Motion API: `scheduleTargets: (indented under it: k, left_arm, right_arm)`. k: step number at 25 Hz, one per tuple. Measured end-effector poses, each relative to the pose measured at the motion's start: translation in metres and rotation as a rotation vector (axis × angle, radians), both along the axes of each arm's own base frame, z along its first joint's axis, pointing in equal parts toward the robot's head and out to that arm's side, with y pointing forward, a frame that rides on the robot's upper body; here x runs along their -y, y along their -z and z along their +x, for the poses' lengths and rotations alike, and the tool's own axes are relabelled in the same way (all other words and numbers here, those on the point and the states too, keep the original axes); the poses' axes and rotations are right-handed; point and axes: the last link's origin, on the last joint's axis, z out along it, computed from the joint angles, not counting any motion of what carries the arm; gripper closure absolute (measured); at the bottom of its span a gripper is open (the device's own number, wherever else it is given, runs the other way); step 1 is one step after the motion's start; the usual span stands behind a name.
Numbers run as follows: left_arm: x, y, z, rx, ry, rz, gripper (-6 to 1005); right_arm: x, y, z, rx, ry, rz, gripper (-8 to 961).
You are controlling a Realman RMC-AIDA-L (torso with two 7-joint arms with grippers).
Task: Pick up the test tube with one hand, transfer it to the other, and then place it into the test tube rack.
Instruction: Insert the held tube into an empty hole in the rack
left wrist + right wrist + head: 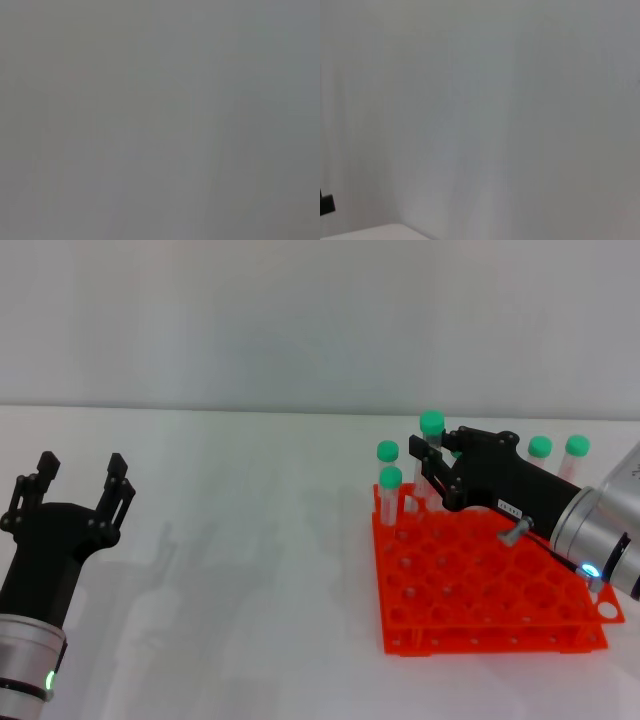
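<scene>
The orange-red test tube rack (480, 590) lies on the white table at the right of the head view. My right gripper (428, 462) reaches over the rack's far left corner and is shut on a test tube (431, 426), held upright with its green cap above the fingers and its lower end at the rack's back row. My left gripper (80, 478) is open and empty at the near left, far from the rack. Neither wrist view shows the tube or the rack.
Other green-capped tubes stand in the rack: two at its far left corner (389, 480) and two at the far right (541, 448). The table's far edge meets a pale wall. The wrist views show only blank pale surface, save for a black fingertip at the left edge of the right one.
</scene>
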Motion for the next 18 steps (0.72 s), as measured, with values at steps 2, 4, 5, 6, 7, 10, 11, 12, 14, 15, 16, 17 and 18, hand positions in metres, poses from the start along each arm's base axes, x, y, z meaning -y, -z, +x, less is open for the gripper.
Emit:
scheduleTargets:
  k: [2, 4, 5, 6, 7, 10, 11, 12, 14, 15, 16, 17, 18]
  left_arm:
    - [0.0, 0.0, -0.001, 0.007, -0.001, -0.003, 239]
    - [0.0, 0.0, -0.001, 0.011, -0.001, -0.003, 239]
    - [0.0, 0.0, -0.001, 0.011, -0.001, -0.003, 239]
    - [0.0, 0.0, -0.001, 0.011, -0.001, -0.004, 239]
    - [0.0, 0.0, -0.001, 0.011, -0.001, -0.004, 239]
    - [0.0, 0.0, -0.001, 0.012, -0.001, -0.004, 239]
    - [0.0, -0.001, -0.001, 0.018, 0.0, -0.005, 239]
    - [0.0, -0.001, -0.001, 0.019, 0.0, -0.005, 239]
    - [0.0, -0.001, -0.001, 0.02, 0.0, -0.005, 239]
    - [0.0, -0.001, -0.001, 0.02, 0.0, -0.005, 239]
    - [0.0, -0.001, -0.001, 0.02, -0.001, -0.005, 239]
    - [0.0, -0.001, -0.001, 0.02, -0.001, -0.005, 239]
    - [0.0, -0.001, -0.001, 0.02, -0.001, -0.005, 239]
  right_arm:
    - [0.001, 0.001, 0.001, 0.006, 0.002, -0.004, 746]
    - [0.002, 0.003, 0.001, 0.006, 0.003, -0.009, 745]
    - [0.002, 0.004, 0.001, 0.006, 0.004, -0.011, 745]
    - [0.002, 0.005, 0.0, 0.006, 0.006, -0.012, 745]
    - [0.003, 0.006, 0.0, 0.011, 0.007, -0.012, 745]
    - [0.002, 0.009, -0.001, 0.024, 0.013, -0.012, 745]
    - [0.002, 0.01, -0.001, 0.025, 0.013, -0.012, 745]
    - [0.002, 0.011, -0.002, 0.026, 0.013, -0.011, 745]
    - [0.001, 0.011, -0.003, 0.023, 0.014, -0.002, 744]
    - [0.002, 0.012, -0.003, 0.022, 0.015, 0.0, 744]
    - [0.002, 0.012, -0.003, 0.02, 0.017, 0.001, 744]
    - [0.002, 0.013, -0.003, 0.02, 0.018, 0.0, 744]
    - [0.002, 0.013, -0.003, 0.022, 0.023, -0.001, 744]
